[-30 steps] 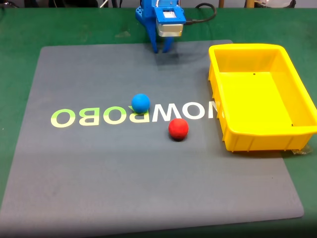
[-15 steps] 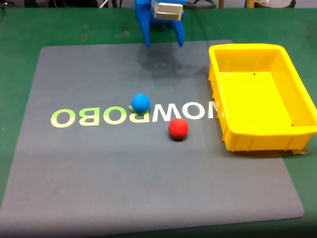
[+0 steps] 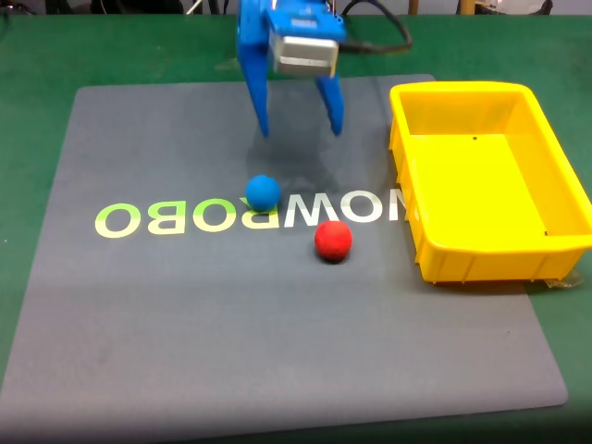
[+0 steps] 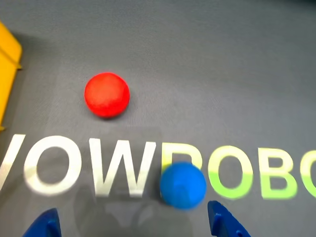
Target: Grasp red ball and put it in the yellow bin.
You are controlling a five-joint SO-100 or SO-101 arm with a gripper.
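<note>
The claw (image 3: 298,128) hangs wide apart, ready to fit round a ball. The red ball (image 3: 333,240) sits on the mat (image 3: 185,314), just beside the bin (image 3: 555,199), past the blue ball (image 3: 263,191).

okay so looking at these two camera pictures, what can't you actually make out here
- Yellow bin: in the wrist view the left edge cuts off all but a corner.
- Hand: in the wrist view the bottom edge leaves just two blue fingertips.
- Arm behind the hand: in the fixed view the top edge cuts it off.
- Mat lettering: the blue ball covers part of it in the wrist view.
</note>
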